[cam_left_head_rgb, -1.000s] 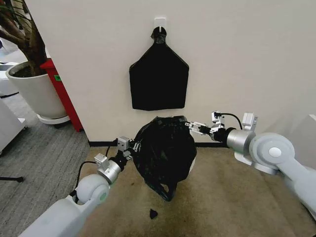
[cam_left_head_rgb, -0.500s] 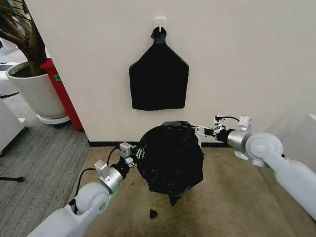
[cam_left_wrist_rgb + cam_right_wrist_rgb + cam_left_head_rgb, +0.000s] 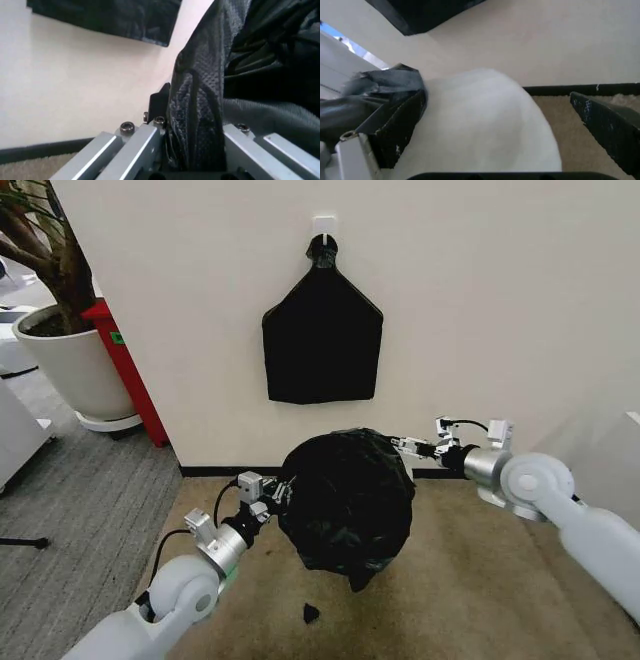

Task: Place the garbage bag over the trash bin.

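The black garbage bag (image 3: 347,498) bulges in a rounded dome low in front of the wall, and a loose tail hangs from its underside. The trash bin is hidden beneath it in the head view. My left gripper (image 3: 270,494) is at the bag's left edge. In the left wrist view, the left gripper (image 3: 192,140) is shut on a fold of the garbage bag (image 3: 200,108). My right gripper (image 3: 411,447) sits at the bag's upper right edge. In the right wrist view, the right gripper (image 3: 497,95) stands open. Its fingers straddle the trash bin's (image 3: 480,127) pale wall, with a scrap of the garbage bag (image 3: 387,82) by one finger.
A flat black bundle (image 3: 322,340) hangs from a hook on the wall above the bag. At the far left stand a white plant pot (image 3: 68,365) and a red panel (image 3: 125,370). A small black scrap (image 3: 311,613) lies on the beige carpet (image 3: 460,580).
The bag has gone from a slack, sagging shape to a taut dome and shifted slightly right. Both grippers have moved with its edges, the right one further right.
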`<state>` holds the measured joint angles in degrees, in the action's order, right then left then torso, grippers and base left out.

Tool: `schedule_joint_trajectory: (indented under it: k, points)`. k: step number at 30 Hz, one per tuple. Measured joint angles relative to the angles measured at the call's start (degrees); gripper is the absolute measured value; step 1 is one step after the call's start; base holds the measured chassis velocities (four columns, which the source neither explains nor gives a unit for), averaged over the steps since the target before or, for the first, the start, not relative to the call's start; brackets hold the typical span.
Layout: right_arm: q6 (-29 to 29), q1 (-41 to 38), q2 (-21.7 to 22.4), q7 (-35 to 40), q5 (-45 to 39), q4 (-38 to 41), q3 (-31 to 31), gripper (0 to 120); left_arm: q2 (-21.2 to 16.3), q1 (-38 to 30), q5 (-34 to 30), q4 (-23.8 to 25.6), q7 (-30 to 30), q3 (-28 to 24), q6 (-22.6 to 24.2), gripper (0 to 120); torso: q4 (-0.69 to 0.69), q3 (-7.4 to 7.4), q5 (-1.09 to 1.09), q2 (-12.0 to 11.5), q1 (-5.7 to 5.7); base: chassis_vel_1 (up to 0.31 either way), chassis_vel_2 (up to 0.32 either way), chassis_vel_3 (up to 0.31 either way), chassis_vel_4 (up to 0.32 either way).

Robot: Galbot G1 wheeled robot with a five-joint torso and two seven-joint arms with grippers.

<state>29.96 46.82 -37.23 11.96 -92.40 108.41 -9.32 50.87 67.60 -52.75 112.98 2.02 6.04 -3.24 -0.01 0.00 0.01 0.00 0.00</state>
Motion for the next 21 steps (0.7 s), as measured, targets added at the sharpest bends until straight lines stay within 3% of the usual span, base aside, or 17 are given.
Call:
schedule_joint_trajectory:
  k: [8, 12, 16, 21]
  points:
    - [-1.16, 0.11, -0.24, 3.96, -9.68, 1.31, -1.70, 100, 0.12, -0.48, -2.31, -1.38, 1.69, -0.18, 0.76, 1, 0.01, 0.00, 0.00, 0.00, 0.00, 0.000, 0.000, 0.000, 0.000]
    - [-2.49, 1.15, -1.22, 6.17, -10.44, 1.58, -3.63, 100, 0.43, -0.76, -5.87, -1.34, -0.53, -0.10, 1.69, 1, 0.03, 0.00, -0.01, 0.00, 0.00, 0.000, 0.000, 0.000, 0.000]
    - [-3.38, 7.55, -1.66, 8.61, -8.41, 5.22, -10.11, 100, 1.18, -2.01, -13.27, -1.34, -6.22, 0.39, 3.32, 1, 0.01, 0.00, -0.01, 0.00, 0.00, 0.000, 0.000, 0.000, 0.000]
    - [-5.00, 18.62, -2.84, 0.87, -1.72, 8.32, -18.97, 100, 1.87, -4.07, -20.75, -1.18, -15.36, 0.19, 4.66, 1, 0.01, 0.00, -0.02, 0.00, 0.00, 0.000, 0.000, 0.000, 0.000]
